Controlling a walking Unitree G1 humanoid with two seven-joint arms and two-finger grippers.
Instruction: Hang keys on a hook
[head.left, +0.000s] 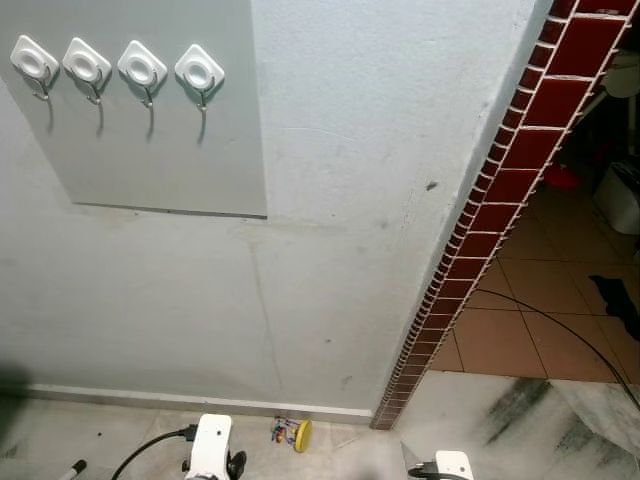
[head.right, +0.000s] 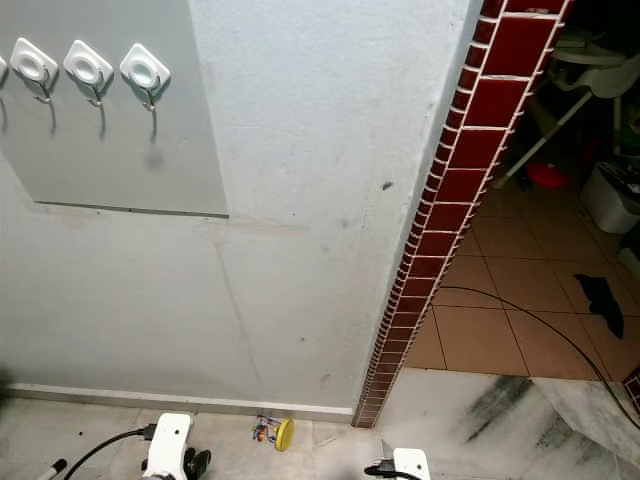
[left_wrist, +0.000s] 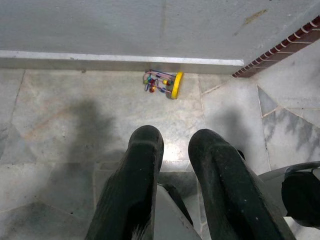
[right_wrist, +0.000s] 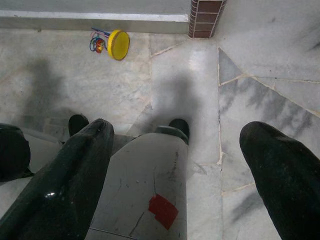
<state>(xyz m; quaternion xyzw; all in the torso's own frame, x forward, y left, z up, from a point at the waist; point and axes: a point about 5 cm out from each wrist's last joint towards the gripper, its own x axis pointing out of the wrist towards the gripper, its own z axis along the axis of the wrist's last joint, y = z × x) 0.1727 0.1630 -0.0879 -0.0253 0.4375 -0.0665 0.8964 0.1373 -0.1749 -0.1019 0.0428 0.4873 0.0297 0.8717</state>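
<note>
Bunch of colourful keys with a round yellow tag (head.left: 293, 433) lying on the marble floor (left_wrist: 60, 125) by the wall, well below four white square hooks (head.left: 198, 71). Left gripper (left_wrist: 175, 150) jaws slightly parted, right gripper (right_wrist: 175, 145) jaws wide apart, both empty.

Four white hooks (head.left: 115, 65) in a row at the upper left; one bunch of keys (head.left: 292, 433) at the bottom centre, on the floor.

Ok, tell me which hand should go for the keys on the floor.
Left. The keys lie by the wall base, nearer the left hand, whose wrist view has them straight ahead; the right hand sits farther off.
</note>
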